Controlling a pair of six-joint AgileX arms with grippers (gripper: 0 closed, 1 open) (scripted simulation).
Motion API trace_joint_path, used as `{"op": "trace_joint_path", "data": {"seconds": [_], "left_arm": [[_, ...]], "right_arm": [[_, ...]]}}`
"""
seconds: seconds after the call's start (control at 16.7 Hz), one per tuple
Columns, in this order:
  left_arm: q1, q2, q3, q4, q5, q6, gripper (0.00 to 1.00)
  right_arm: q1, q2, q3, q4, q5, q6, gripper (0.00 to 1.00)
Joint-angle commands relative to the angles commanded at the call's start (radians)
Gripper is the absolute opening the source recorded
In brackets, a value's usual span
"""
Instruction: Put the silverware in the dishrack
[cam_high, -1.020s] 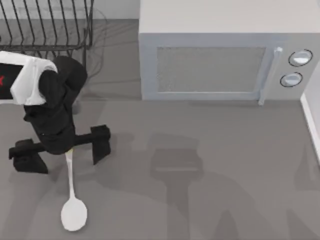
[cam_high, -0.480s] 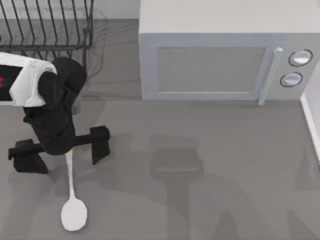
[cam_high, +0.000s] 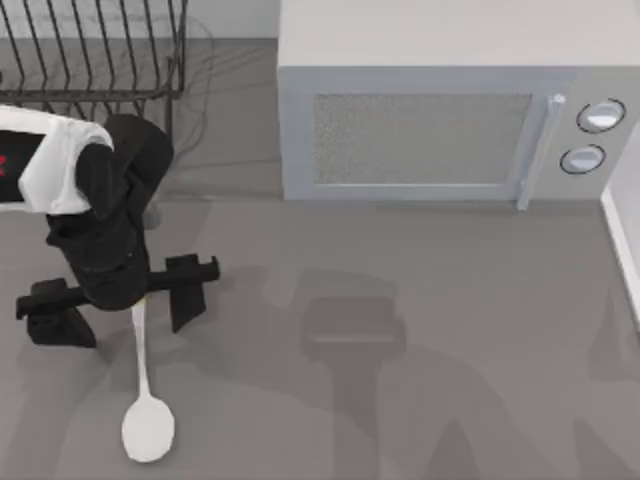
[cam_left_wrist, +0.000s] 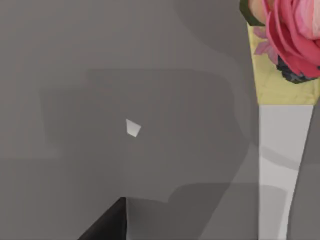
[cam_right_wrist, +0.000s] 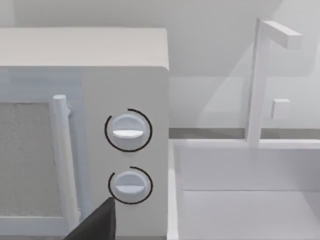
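Observation:
The silverware, a white spoon, lies on the grey table at the front left, its handle pointing toward the back. My left gripper hovers open over the handle's far end, one black finger on each side. In the left wrist view the white handle ends in a red-and-yellow knob. The dishrack, black wire bars, stands at the back left, behind the left arm. One black fingertip of my right gripper shows in front of the microwave's dials.
A grey microwave fills the back middle and right, door shut, two dials at its right end. Beside it is a white basin with an upright white post. Open table lies in front of the microwave.
The left gripper's finger on the spoon's right side has moved slightly inward toward the handle. The spoon has stayed where it was.

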Motion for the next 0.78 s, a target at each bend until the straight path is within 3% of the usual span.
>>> {"op": "trace_joint_path", "data": {"seconds": [0.12,0.18,0.78], "left_arm": [[0.000,0.000,0.000,0.000,0.000,0.000,0.02],[0.000,0.000,0.000,0.000,0.000,0.000,0.00],[0.000,-0.060,0.033,-0.063,-0.018,0.006,0.00]], "right_arm": [[0.000,0.000,0.000,0.000,0.000,0.000,1.00],[0.000,0.000,0.000,0.000,0.000,0.000,1.00],[0.000,0.000,0.000,0.000,0.000,0.000,1.00]]}}
